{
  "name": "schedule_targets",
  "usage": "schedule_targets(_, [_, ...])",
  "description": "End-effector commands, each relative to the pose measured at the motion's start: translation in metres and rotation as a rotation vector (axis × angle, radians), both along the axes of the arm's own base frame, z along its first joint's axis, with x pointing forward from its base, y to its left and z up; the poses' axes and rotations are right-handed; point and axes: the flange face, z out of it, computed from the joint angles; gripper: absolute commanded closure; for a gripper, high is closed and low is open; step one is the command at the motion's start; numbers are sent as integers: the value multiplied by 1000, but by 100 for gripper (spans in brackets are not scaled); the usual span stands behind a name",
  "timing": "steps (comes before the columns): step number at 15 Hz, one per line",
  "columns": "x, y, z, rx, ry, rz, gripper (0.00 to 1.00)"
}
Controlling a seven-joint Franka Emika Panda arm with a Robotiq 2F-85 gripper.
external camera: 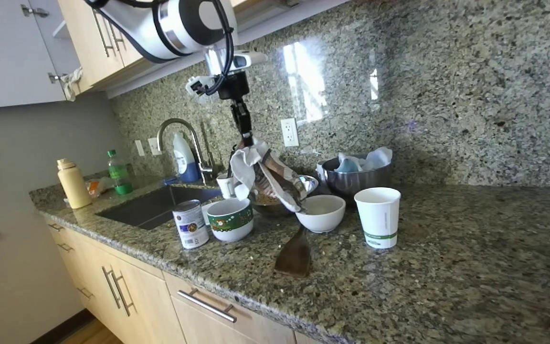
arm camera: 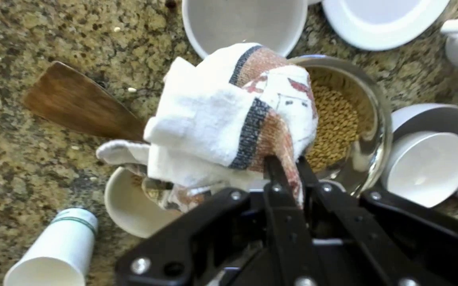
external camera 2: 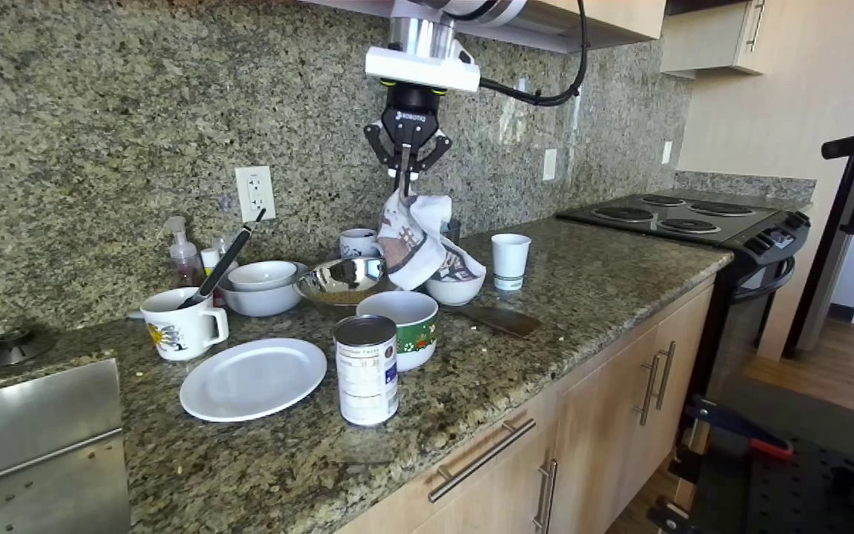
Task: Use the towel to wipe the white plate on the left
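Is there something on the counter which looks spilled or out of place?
Yes: a few pale bits lie scattered on the counter near the wooden spatula. Loose and outside any container, they look spilled; what they are is unclear.

Open air over plate (external camera 2: 253, 380), mug (external camera 2: 184, 334) and can (external camera 2: 366, 374) alongside

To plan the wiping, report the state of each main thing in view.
Printed white cloth towel: bunched, hanging.
Black two-fingered Robotiq gripper: shut on the towel.
Round white plate: face up, bare.
Round shiny metal bowl: partly filled with tan grains.
Flat brown wooden spatula: lying down.
White paper cup with green band: upright.
White mug with yellow print: upright, holding a black-handled utensil.
Labelled cylindrical metal can: upright.
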Motion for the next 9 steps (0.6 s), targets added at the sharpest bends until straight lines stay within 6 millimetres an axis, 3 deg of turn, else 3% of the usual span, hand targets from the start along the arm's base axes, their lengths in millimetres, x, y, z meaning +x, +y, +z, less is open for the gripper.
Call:
schedule_targets(1, [8,35,15,32,-37,197,97])
schedule_targets(9, [20,107,23,177,-94,524,97])
